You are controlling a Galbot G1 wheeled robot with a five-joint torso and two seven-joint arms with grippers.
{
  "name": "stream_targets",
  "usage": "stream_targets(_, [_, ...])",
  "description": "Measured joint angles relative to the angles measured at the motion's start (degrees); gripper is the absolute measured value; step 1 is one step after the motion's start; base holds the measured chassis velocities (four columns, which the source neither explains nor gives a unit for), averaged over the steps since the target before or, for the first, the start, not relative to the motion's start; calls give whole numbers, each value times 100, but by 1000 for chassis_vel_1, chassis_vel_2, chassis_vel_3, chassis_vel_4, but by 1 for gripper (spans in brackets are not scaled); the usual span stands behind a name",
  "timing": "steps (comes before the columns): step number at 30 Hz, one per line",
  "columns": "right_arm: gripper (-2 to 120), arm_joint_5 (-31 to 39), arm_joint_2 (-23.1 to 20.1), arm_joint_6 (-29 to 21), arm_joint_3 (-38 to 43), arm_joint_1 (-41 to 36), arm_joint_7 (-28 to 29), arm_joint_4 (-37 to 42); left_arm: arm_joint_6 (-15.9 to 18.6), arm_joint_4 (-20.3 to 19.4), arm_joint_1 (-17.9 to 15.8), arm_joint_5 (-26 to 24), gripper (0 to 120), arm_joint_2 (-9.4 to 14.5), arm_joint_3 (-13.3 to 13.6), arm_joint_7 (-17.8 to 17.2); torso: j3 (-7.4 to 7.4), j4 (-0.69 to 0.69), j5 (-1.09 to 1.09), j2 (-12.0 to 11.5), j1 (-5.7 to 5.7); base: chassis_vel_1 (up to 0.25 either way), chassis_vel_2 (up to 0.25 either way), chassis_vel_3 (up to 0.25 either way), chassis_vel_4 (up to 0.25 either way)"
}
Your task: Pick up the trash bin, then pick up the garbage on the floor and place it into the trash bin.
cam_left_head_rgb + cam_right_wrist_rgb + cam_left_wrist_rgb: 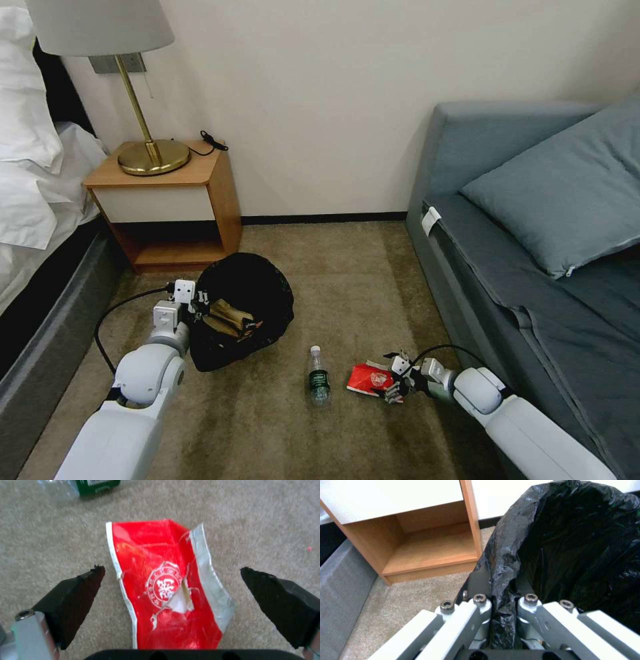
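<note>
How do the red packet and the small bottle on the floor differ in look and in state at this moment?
The red packet is flat, torn and opaque, with silver edges; the bottle is rounded and clear with a green label. The packet lies between the open fingers of the right gripper; the bottle has no gripper at it. Both rest on the carpet, outside the trash bin, whose rim the left gripper clamps.

bottle (pixel 83 486): cut off by the right wrist view's edge, label unreadable | trash bin (pixel 257 293): inner wall hidden under black bag | lamp (pixel 100 27): shade top cropped | red packet (pixel 166 585): near end hidden behind gripper base
</note>
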Motion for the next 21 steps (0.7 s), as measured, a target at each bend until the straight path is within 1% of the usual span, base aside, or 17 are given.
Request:
stream_targets(10, [100,-53,168,162,-22,172,-51,-460,-12,-28,21,-11,3,20,-30,2,0,0,0,0,0,0,0,0,0])
stream_targets(11, [96,-70,182,183,-16,172,-79,-505,-13,-31,28,-15,3,28,-34,2,0,0,0,0,0,0,0,0,0])
stream_targets(12, [96,-70,182,183,-16,172,-79,-505,-13,-31,28,-15,3,28,-34,2,0,0,0,0,0,0,0,0,0])
stream_targets(13, [92,-83,194,208,-2,172,-104,-552,-14,-36,33,-23,3,41,-40,2,0,0,0,0,0,0,0,0,0])
stream_targets(14, [92,-83,194,208,-2,172,-104,-552,-14,-36,33,-23,3,41,-40,2,0,0,0,0,0,0,0,0,0])
stream_targets(15, [88,-88,200,225,9,170,-125,-580,-17,-37,34,-28,3,51,-48,2,0,0,0,0,0,0,0,0,0])
stream_targets(16, [81,-96,208,248,26,168,-156,-616,-19,-41,34,-34,3,65,-56,2,0,0,0,0,0,0,0,0,0])
stream_targets(17, [81,-96,208,248,26,168,-156,-616,-19,-41,34,-34,3,65,-56,2,0,0,0,0,0,0,0,0,0])
stream_targets(18, [78,-98,212,261,35,167,-170,-631,-19,-42,34,-36,3,68,-57,2,0,0,0,0,0,0,0,0,0])
stream_targets(19, [69,-99,215,284,52,167,-180,-650,-19,-50,32,-43,3,71,-57,1,0,0,0,0,0,0,0,0,0])
stream_targets(20, [69,-99,215,284,52,167,-180,-650,-19,-50,32,-43,3,71,-57,1,0,0,0,0,0,0,0,0,0])
stream_targets(21, [66,-100,215,292,62,166,-181,-657,-19,-54,29,-45,3,71,-56,0,0,0,-1,0,0,0,0,0,0])
